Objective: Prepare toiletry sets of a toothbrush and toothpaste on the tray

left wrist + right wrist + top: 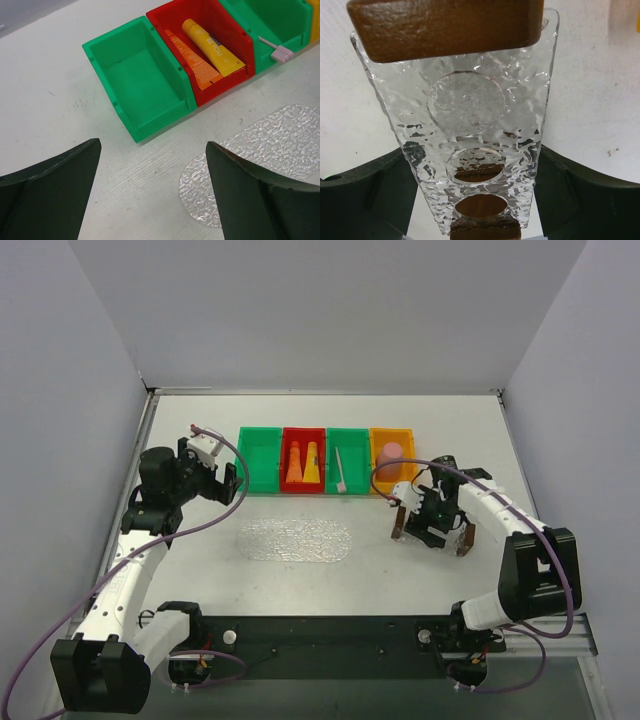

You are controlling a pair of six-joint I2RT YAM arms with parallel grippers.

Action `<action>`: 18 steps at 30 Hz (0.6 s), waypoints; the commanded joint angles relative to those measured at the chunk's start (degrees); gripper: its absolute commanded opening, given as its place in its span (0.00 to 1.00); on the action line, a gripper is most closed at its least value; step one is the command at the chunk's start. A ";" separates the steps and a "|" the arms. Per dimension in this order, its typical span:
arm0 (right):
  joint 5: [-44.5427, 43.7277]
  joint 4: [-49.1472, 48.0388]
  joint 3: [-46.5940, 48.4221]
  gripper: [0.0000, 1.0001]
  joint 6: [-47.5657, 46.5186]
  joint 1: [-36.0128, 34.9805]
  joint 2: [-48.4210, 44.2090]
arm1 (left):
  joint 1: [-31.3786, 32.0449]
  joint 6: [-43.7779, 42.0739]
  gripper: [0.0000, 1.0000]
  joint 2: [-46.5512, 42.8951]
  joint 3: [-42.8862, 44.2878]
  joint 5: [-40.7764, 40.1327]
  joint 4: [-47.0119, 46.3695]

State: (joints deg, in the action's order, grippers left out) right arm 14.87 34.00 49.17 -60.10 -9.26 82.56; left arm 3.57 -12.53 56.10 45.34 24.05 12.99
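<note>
Straddling the tray, the right hand, fingers hard by both long edges, pinch uncertain; left hand spread.

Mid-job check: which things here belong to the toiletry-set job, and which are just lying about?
Job: toothbrush, orange toothpaste tube, yellow toothpaste tube, tray.
Lying about: pink cup, empty green bin, oval clear mat.
</note>
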 commanded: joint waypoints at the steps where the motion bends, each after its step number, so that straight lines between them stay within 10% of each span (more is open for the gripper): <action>1: 0.59 1.86 0.31 0.61 1.03 -1.29 -1.96 | -0.32 -0.74 0.97 -0.64 -0.08 -0.23 -2.62; 18: -1.07 9.42 13.93 0.35 10.43 -18.15 -0.92 | -3.21 1.02 0.97 2.53 1.15 -1.03 -2.36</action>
State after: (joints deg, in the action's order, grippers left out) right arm 14.31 39.20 57.34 -53.58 -23.81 81.14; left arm 2.37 -12.23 58.35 45.04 22.52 12.67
